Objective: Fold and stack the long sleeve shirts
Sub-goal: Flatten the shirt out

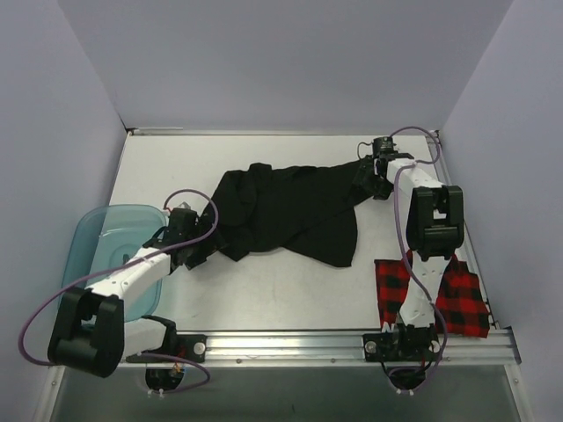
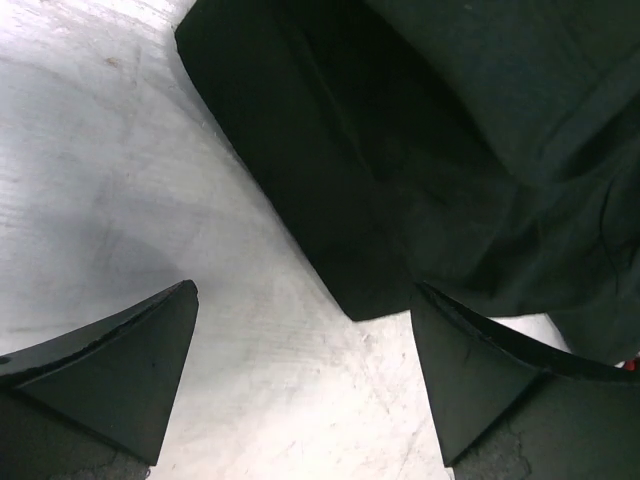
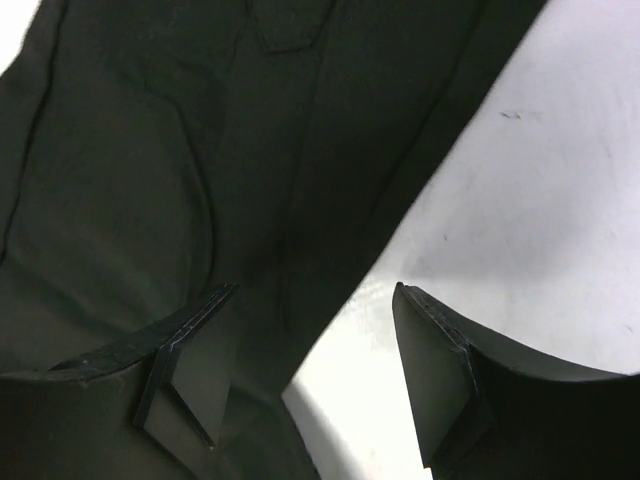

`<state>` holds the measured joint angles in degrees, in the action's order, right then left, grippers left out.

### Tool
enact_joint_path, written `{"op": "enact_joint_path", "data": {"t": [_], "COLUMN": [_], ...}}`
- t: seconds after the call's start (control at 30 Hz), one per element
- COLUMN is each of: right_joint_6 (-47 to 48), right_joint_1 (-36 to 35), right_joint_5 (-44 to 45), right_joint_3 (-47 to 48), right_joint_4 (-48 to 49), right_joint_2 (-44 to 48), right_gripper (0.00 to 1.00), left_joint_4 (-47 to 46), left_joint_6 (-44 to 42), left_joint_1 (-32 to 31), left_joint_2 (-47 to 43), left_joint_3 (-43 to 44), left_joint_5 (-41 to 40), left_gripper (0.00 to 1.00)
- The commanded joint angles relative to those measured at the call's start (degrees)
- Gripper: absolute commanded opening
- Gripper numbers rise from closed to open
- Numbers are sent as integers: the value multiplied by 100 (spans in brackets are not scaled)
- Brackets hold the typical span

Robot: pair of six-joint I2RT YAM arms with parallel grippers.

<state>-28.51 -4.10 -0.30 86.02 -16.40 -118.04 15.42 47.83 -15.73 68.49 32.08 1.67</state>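
Observation:
The black shirt (image 1: 290, 211) lies crumpled and spread across the middle of the table. The red-and-black check shirt (image 1: 462, 299) lies folded at the front right, partly under the right arm. My left gripper (image 1: 195, 253) is open just off the black shirt's lower left corner; in the left wrist view that corner (image 2: 370, 290) lies between and ahead of my open fingers, over bare table. My right gripper (image 1: 369, 180) is open at the shirt's right end; in the right wrist view the cloth edge (image 3: 300, 250) runs between the jaws, the left finger (image 3: 190, 360) over cloth.
A translucent teal tub (image 1: 110, 242) stands at the left edge beside the left arm. White walls close the table on three sides. A metal rail (image 1: 290, 343) runs along the front edge.

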Motion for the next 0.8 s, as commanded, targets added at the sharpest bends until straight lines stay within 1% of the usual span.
{"op": "enact_joint_path", "data": {"t": [0.0,0.07,0.17,0.23,0.27,0.33,0.37,0.43,0.47,0.53,0.57,0.63,0.67,0.77], "right_joint_6": [-5,30,74,74,83,153,170,179,179,179,171,188,197,214], "right_joint_1": [-21,-82,-153,-214,-223,-311,-346,-399,-416,-408,-416,-434,-425,-408], "right_joint_5": [170,231,425,469,478,591,670,768,663,583,566,600,566,434], "right_joint_3": [389,442,574,688,723,785,872,1126,1310,1373,1374,1330,1304,1277], "right_joint_4": [-38,-73,-354,-590,-662,-759,-820,-1250,-1347,-1488,-1523,-1559,-1568,-1559], "right_joint_2": [-166,-307,-509,-597,-685,-703,-729,-834,-939,-1028,-1080,-1064,-1055,-967], "right_gripper": [62,62,62,61,56,56,51,47,41,32,22,11,1,0], "left_joint_4": [-636,-733,-751,-760,-760,-751,-751,-742,-751,-751,-751,-742,-734,-725], "left_joint_6": [305,410,498,516,534,551,569,578,578,578,561,552,543,534], "left_joint_1": [-53,-106,-229,-299,-352,-396,-405,-405,-414,-414,-414,-414,-414,-414], "left_joint_2": [392,568,911,1131,1201,1360,1386,1430,1430,1422,1430,1430,1439,1413], "left_joint_3": [53,88,246,369,396,440,440,405,387,361,361,361,361,326], "left_joint_5": [-123,-123,-395,-431,-474,-501,-501,-519,-536,-580,-580,-589,-589,-615], "left_gripper": [96,95,93,93,93,93,93,93,92,91,91,90,90,90]}}
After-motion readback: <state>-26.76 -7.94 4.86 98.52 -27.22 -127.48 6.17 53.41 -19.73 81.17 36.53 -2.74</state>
